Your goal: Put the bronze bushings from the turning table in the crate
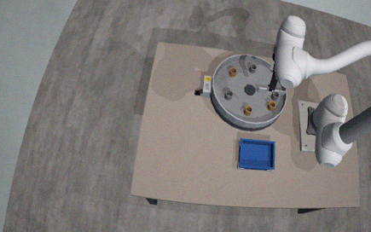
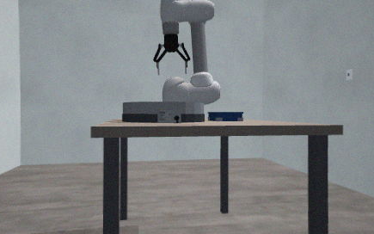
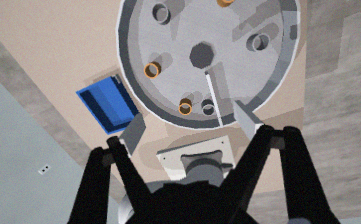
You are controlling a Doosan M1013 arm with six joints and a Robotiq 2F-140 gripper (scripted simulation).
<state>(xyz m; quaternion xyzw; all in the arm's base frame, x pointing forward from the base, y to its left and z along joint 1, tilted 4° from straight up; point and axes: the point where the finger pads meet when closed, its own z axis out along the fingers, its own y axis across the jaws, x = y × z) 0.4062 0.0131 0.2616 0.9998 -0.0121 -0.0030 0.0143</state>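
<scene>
We see the gripper [image 2: 172,64] hanging high above the turntable [image 1: 221,103], fingers spread wide and holding nothing; from the top view it sits over the turntable's right side, mostly hidden under the arm [image 1: 292,57]. Three bronze bushings stand on the turntable: one at the upper left [image 1: 233,72], one at the lower middle [image 1: 248,110], one at the lower right [image 1: 271,106]; three steel bushings stand there too, at [image 1: 252,67], [image 1: 228,95] and [image 1: 275,95], the last just above the lower-right bronze one. The blue crate [image 1: 257,154] lies on the desk [image 1: 180,171] below the turntable, apart from it; we make out no bushing in it. In the wrist view the fingers frame the turntable's near rim.
</scene>
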